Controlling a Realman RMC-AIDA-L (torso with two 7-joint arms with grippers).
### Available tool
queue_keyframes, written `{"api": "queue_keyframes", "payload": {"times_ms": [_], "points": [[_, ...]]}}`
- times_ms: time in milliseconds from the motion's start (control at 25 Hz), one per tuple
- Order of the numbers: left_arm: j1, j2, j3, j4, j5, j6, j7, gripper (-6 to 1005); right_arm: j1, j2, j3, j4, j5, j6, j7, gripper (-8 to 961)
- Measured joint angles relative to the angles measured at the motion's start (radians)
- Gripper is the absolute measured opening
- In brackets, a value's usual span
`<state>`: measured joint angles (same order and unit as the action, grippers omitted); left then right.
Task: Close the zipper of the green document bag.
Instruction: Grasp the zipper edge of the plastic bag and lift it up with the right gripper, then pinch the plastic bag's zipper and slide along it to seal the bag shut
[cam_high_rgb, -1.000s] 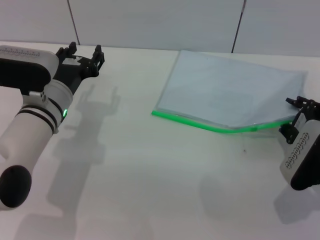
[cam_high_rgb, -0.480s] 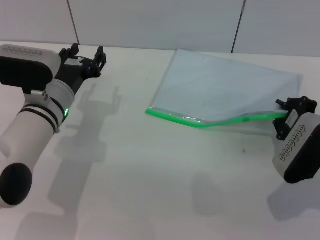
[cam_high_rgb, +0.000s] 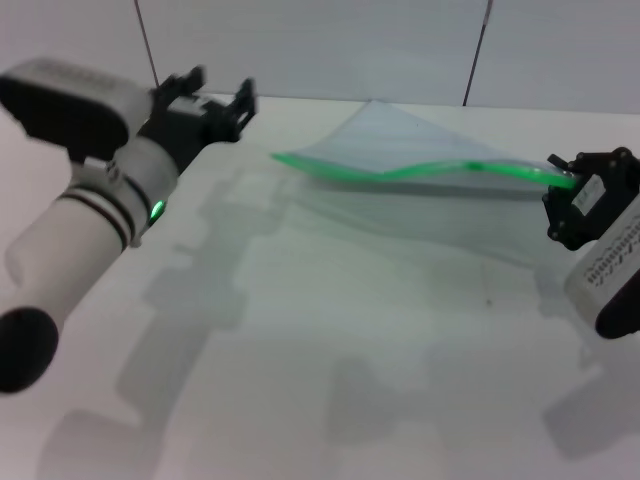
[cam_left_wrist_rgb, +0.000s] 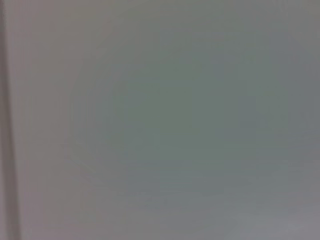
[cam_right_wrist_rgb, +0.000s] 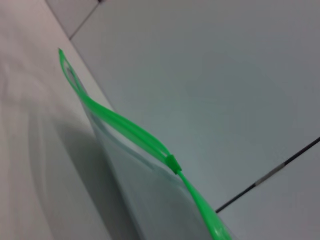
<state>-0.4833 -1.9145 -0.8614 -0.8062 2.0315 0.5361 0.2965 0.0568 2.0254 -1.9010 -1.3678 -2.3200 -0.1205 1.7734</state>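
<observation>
A white table (cam_high_rgb: 330, 380) holds a green document bag (cam_high_rgb: 400, 150), its zippered edge lifted clear of the surface by the right gripper (cam_high_rgb: 566, 190), which pinches the right-hand end of the zipper (cam_high_rgb: 420, 170); the far edge seems to rest on the table. The slider (cam_right_wrist_rgb: 172, 163) sits partway along the strip, nearer the held end, with the two green lips parted beyond it, so the bag looks only partly closed. The left gripper (cam_high_rgb: 214, 92), fingers spread and empty, hovers just left of the bag's free corner; the step in hand looks like steadying the bag, and next it probably must grasp that corner or the slider.
</observation>
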Motion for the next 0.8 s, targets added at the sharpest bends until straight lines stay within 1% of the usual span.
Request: {"api": "queue_keyframes", "payload": {"times_ms": [80,120,240,360,400,520,760,800], "points": [[0.007,0.038,0.001,-0.106,0.044,-0.088,0.0,649,-0.005,0.0,0.008,-0.028,0.019,-0.029,0.0,132],[0.01,0.051,0.001,-0.141,0.063,-0.12,0.003,649,-0.005,-0.001,0.009,-0.037,0.028,-0.038,0.0,128],[0.016,0.073,0.002,-0.235,0.143,-0.206,0.014,650,-0.008,-0.001,0.011,-0.065,0.071,-0.075,0.001,114],[0.019,0.086,0.001,-0.311,0.246,-0.29,0.03,650,-0.008,-0.001,0.02,-0.1,0.108,-0.129,0.001,96],[0.017,0.088,-0.001,-0.333,0.275,-0.324,0.046,650,-0.008,-0.001,0.025,-0.114,0.116,-0.151,0.001,88],[0.011,0.089,-0.005,-0.378,0.307,-0.4,0.119,650,-0.002,-0.001,0.037,-0.138,0.135,-0.192,0.006,69],[0.001,0.077,-0.027,-0.441,0.309,-0.534,0.319,649,0.007,-0.002,0.047,-0.16,0.142,-0.237,0.039,49],[0.0,0.071,-0.042,-0.454,0.309,-0.567,0.362,649,0.008,-0.002,0.047,-0.16,0.142,-0.238,0.043,49]]}}
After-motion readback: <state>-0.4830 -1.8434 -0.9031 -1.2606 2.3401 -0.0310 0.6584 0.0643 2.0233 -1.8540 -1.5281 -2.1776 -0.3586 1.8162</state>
